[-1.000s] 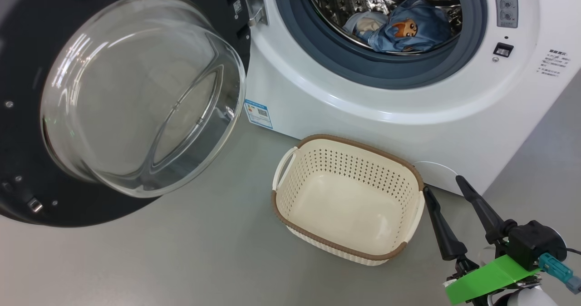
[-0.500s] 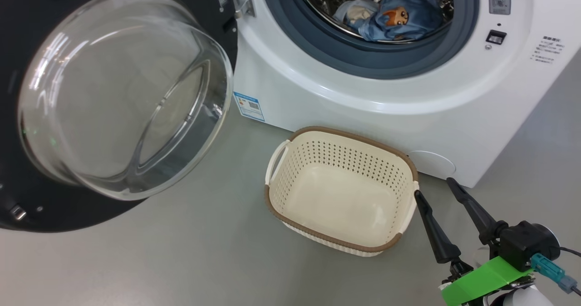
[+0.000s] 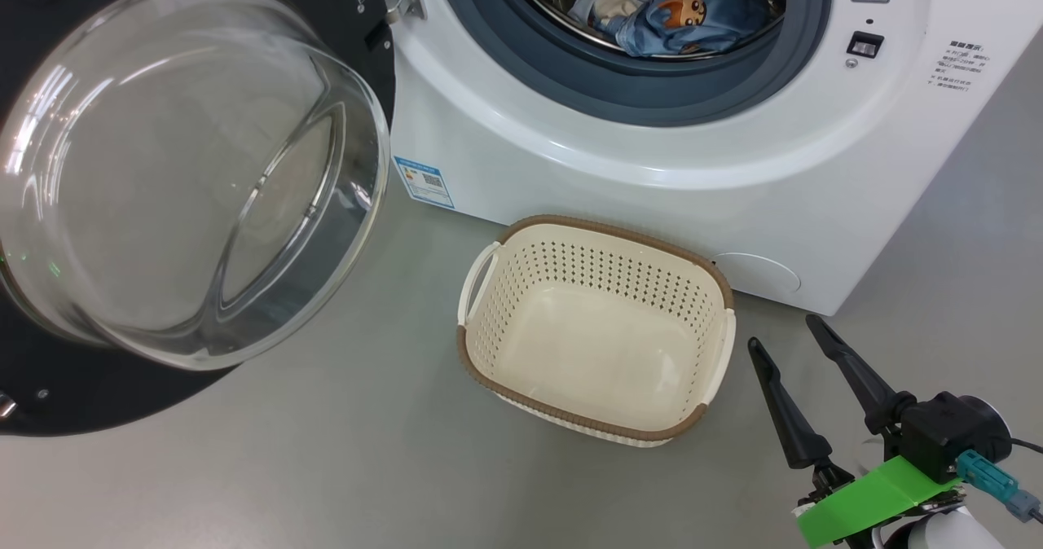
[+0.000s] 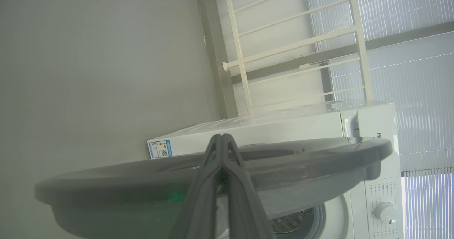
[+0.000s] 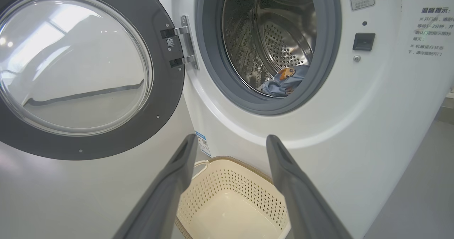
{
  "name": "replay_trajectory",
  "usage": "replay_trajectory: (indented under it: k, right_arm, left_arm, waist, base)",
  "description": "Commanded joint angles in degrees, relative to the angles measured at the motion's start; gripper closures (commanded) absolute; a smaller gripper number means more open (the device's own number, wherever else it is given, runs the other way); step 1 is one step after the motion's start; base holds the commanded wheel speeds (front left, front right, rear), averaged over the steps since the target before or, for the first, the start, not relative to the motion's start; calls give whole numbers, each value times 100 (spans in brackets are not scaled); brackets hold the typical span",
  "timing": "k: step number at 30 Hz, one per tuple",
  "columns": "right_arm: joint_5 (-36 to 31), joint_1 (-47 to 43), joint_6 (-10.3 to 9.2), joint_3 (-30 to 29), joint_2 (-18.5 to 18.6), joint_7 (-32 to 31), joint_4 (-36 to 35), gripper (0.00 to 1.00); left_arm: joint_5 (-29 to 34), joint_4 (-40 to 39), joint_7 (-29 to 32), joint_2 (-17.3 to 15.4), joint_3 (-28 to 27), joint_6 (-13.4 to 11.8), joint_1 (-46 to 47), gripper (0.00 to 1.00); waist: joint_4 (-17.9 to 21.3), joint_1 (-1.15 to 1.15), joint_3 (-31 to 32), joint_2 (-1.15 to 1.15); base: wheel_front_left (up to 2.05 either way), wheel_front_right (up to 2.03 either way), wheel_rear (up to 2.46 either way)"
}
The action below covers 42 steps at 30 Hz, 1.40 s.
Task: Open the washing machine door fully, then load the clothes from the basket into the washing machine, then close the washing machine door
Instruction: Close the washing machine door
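The washing machine door (image 3: 187, 166) is hanging wide open on its hinge at the left of the washing machine (image 3: 652, 166), its bulging glass window (image 3: 163, 207) facing outward over the grey floor (image 3: 326, 467). The clothes (image 3: 684, 11) are lying inside the steel drum (image 5: 276, 37), a blue bundle with an orange-brown cartoon figure and a bit of cream cloth, resting low behind the grey-blue seal (image 3: 652, 101). The basket (image 3: 603, 235) is sitting on the floor just in front of the machine, upright, with only its bare cream bottom showing. A small blue label sticker (image 3: 424, 181) is showing on the machine's lower front corner, near the door's glass. The right end effector (image 3: 783, 332) is hovering just to the right of the basket with its two dark fingers spread wide apart and gripping nothing. The left end effector (image 4: 222, 139) is pointing at the door's outer side with its fingers pressed together and nothing between them; whether it is touching the door cannot be told.
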<state>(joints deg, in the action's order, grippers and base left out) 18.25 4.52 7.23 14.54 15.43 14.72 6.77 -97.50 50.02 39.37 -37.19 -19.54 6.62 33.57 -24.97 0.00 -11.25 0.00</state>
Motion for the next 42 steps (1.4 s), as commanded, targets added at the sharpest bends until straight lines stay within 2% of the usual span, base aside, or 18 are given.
replay_trajectory:
  k: [1, 11, 23, 32, 42]
  right_arm:
    - [44, 157, 25, 96, 68, 28, -130, 0]
    - [23, 145, 25, 64, 47, 28, -132, 0]
    - [29, 129, 25, 53, 27, 28, -122, 0]
    - [31, 55, 25, 0, 13, 28, -131, 0]
    - [45, -61, 25, -103, 30, 28, -154, 0]
  left_arm:
    - [51, -63, 120, -454, -111, 69, 187, 100]
    - [164, 3, 513, -461, 55, 85, 197, 100]
    - [247, -404, 995, -297, 173, 86, -182, 100]
    - [304, -1048, 1292, -83, 252, 86, -603, 100]
    - [297, -2116, 1689, 196, 349, 86, -1140, 100]
  waist:
    - [3, 0, 1, 0]
    - [-47, 0, 21, 0]
    - [-99, 0, 124, 0]
    - [-143, 0, 255, 0]
    - [-170, 0, 417, 0]
  base:
    - [0, 0, 0]
    - [0, 0, 0]
    - [0, 0, 0]
    - [0, 0, 0]
    - [0, 0, 0]
